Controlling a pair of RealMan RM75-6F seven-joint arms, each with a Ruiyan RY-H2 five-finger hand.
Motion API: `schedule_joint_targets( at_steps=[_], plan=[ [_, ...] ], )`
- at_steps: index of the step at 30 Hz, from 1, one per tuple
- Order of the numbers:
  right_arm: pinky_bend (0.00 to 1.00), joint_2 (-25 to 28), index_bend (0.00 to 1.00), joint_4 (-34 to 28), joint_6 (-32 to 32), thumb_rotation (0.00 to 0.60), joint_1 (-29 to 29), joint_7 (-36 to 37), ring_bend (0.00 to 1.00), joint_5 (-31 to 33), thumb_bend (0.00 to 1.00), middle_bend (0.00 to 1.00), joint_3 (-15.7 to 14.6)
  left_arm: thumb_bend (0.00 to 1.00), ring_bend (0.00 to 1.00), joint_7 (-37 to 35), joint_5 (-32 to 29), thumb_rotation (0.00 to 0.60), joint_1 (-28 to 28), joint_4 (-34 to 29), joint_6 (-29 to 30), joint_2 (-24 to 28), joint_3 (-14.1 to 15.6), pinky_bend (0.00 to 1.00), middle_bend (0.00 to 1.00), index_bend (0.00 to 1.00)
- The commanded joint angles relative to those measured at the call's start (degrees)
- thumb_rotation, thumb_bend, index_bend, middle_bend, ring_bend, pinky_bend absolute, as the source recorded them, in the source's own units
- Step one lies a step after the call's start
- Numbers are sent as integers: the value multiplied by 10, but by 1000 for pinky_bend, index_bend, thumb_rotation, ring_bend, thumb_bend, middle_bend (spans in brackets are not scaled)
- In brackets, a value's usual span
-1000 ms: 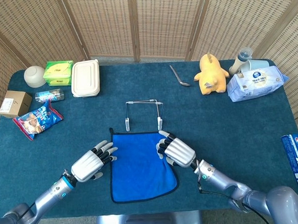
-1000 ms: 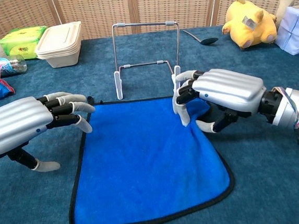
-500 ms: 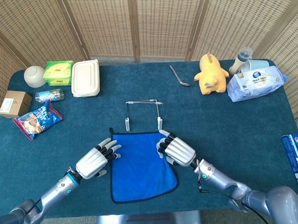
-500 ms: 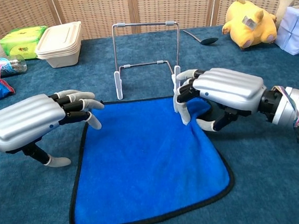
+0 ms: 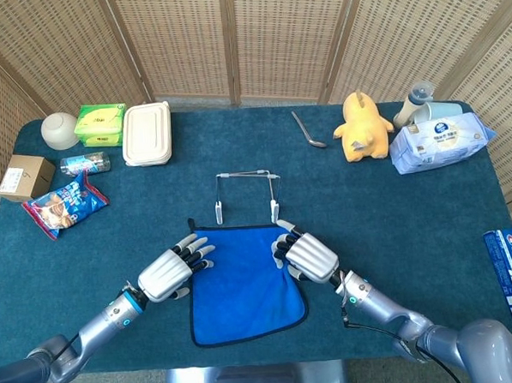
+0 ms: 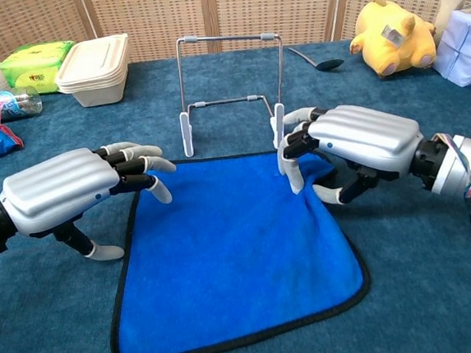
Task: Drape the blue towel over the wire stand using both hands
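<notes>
On the dark teal table [image 5: 412,218], near the front edge, the blue towel [image 5: 244,282] lies flat, and its far edge is just in front of the wire stand [image 5: 248,194]. The stand is upright and nothing hangs on it.

The left hand [image 6: 63,191] is at the left far corner of the towel. Its fingers [image 6: 139,164] are spread apart and reach over the black border; it holds nothing, and the thumb points down to the table beside the towel.

The right hand [image 6: 356,141] is at the right far corner. Its fingers [image 6: 291,171] are curved down onto the cloth, and the towel is a little raised under the palm. I cannot tell for sure if the cloth is pinched between thumb and fingers.

Far left stand a white lidded box [image 5: 146,134], a green packet [image 5: 100,123] and a white bowl [image 5: 60,130]. Far right are a yellow plush toy [image 5: 362,127], a spoon [image 5: 307,130] and a pack of wipes [image 5: 441,142].
</notes>
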Motion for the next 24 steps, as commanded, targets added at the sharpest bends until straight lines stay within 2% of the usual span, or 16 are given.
schedule_joint_targets(
  at_steps=[1, 12, 24],
  plan=[
    [122, 0, 723, 1, 1, 600, 0, 1, 324, 0, 455, 401, 0, 274, 47, -2, -3, 600, -3, 5, -1, -5, 1, 89, 134, 277],
    [122, 3, 723, 0, 2, 600, -3, 0, 324, 0, 455, 401, -1, 300, 55, -8, -10, 600, -8, 11, 4, -17, 1, 92, 149, 285],
    [122, 7, 722, -5, 2, 600, -5, 3, 324, 5, 455, 401, 2, 392, 57, -18, -23, 600, -12, -1, 5, -20, -1, 94, 154, 290]
  ],
)
